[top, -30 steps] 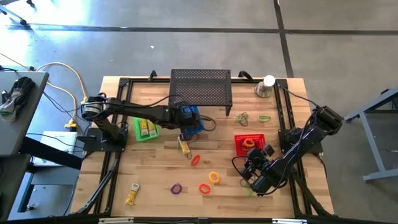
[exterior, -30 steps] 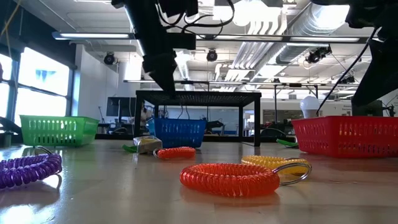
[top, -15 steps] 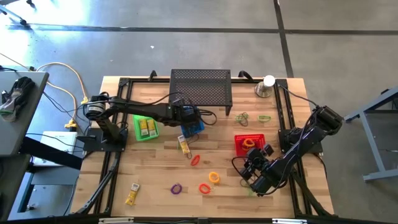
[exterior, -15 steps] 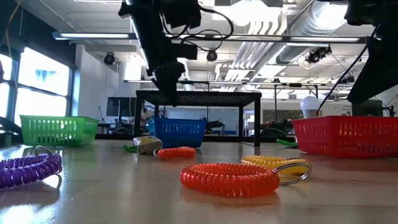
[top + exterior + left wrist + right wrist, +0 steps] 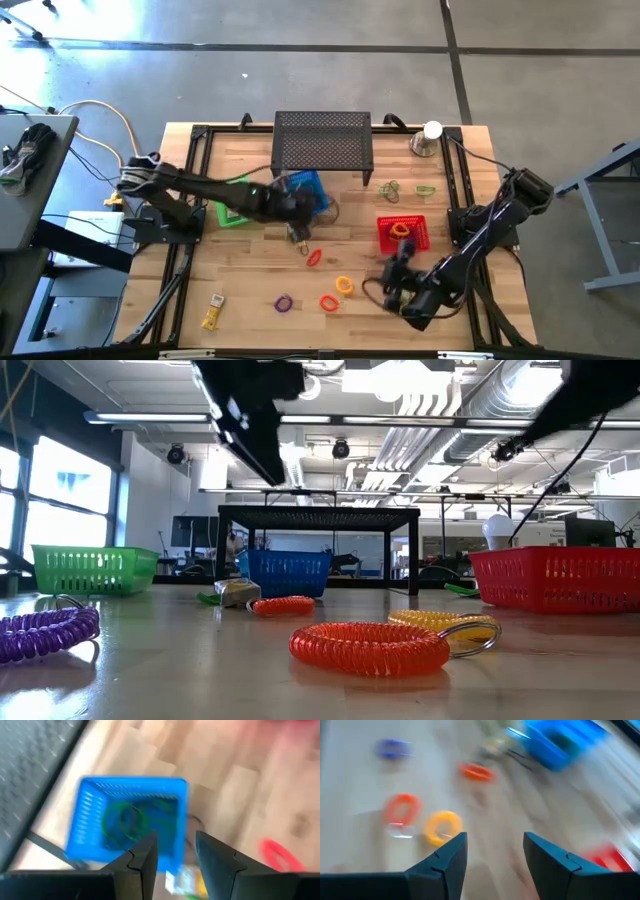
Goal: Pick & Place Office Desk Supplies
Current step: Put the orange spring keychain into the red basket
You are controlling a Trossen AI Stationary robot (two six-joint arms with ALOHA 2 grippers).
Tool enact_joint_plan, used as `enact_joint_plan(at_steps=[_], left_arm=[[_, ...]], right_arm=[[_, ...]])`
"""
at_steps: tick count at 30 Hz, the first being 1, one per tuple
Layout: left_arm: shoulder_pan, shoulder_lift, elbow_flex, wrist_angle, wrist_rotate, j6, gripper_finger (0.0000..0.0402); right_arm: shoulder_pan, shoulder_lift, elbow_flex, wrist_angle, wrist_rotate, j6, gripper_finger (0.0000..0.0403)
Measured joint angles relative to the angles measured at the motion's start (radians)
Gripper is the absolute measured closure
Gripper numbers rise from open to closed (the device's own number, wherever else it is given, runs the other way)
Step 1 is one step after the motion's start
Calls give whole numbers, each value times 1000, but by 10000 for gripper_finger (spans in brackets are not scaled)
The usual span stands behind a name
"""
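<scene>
Hands (image 5: 175, 852) (image 5: 495, 855) hover open above blue basket (image 5: 130, 817), coils (image 5: 442, 826).

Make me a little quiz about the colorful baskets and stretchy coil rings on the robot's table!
1. True or false: the blue basket has a green coil lying inside it.
2. Which basket sits nearest the right gripper? A) green basket B) red basket C) blue basket
3. Fill in: in the low view, the coil closest to the camera in the middle is the ____ coil.

Key:
1. True. The left wrist view shows a green loop in it, with the left gripper open above.
2. B
3. orange
</scene>
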Motion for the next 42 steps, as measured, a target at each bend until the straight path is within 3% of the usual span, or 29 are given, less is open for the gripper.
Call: enact_joint_plan(at_steps=[4, 9, 15, 21, 29, 42], left_arm=[[-124, -24, 0, -57, 56, -121, 278], [-291, -27, 0, -64, 138, -219, 278], [-449, -27, 0, -38, 124, -268, 278], [-531, -27, 0, 8, 49, -269, 278], [-545, -26, 0, 31, -9, -269, 278], [-529, -26, 0, 42, -10, -269, 278]], right_arm=[[-14, 15, -1, 305, -89, -343, 220], [-51, 84, -2, 465, -192, -553, 220], [-103, 213, -2, 485, -214, -555, 220], [-148, 297, -2, 595, -268, -582, 220], [-197, 324, -2, 588, -312, -546, 220], [-244, 380, 1, 532, -388, -438, 221]])
